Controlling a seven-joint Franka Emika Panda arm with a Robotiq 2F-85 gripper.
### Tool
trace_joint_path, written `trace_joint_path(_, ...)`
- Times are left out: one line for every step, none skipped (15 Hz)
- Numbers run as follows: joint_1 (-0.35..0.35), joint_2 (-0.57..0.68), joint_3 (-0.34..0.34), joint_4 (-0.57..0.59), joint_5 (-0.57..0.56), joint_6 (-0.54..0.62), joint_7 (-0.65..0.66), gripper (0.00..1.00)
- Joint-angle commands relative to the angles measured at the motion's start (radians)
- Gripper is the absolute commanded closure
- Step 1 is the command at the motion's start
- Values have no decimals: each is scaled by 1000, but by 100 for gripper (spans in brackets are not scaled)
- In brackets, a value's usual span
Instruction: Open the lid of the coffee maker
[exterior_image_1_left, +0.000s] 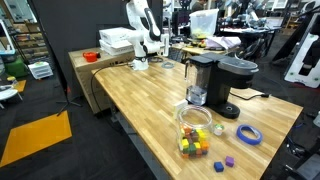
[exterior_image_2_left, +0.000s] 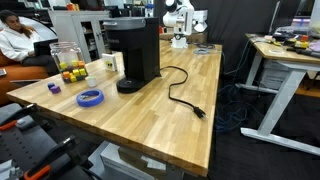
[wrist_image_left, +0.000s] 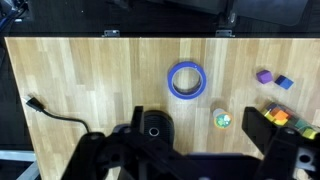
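The black coffee maker (exterior_image_1_left: 212, 85) stands on the wooden table (exterior_image_1_left: 130, 100), its side facing the camera in an exterior view (exterior_image_2_left: 136, 55). Its rounded dark lid (exterior_image_1_left: 238, 66) sits closed on top of the overhanging head. My gripper (wrist_image_left: 195, 135) is open and empty, its two dark fingers spread wide. In the wrist view the coffee maker (wrist_image_left: 150, 128) lies low in the picture by the left finger, partly merged with the gripper's dark body. My white arm (exterior_image_1_left: 145, 25) is at the machine's end of the table, and also shows in an exterior view (exterior_image_2_left: 182, 22).
A blue tape roll (wrist_image_left: 187, 80) lies on the table beside the machine. A clear jar of coloured blocks (exterior_image_1_left: 195, 130), a small cup (wrist_image_left: 222, 118) and loose blocks (wrist_image_left: 265, 76) are near it. The black power cord (exterior_image_2_left: 180, 95) trails across the table. Boxes (exterior_image_1_left: 118, 42) stand behind.
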Motion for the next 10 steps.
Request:
trace_joint_path(1,1,2,2,-29,5,-25,0)
trace_joint_path(2,2,4,3,-39,5,-32,0)
trace_joint_path(6,4,2,5,-47,1,-48,0)
trace_joint_path(10,5,1,5,-55,-2,-62,0)
trace_joint_path(19,7,-2,5,-61,-6,-85,0)
trace_joint_path(29,11,-7,6,-67,-9,-115,0)
trace_joint_path(43,19,-13,11,-69,-13,-153,0)
trace_joint_path(55,27,-18,16,-70,-15,-189,0)
trace_joint_path(64,39,-19,22,-79,-12,-224,0)
trace_joint_path(71,51,-18,29,-93,-12,-256,0)
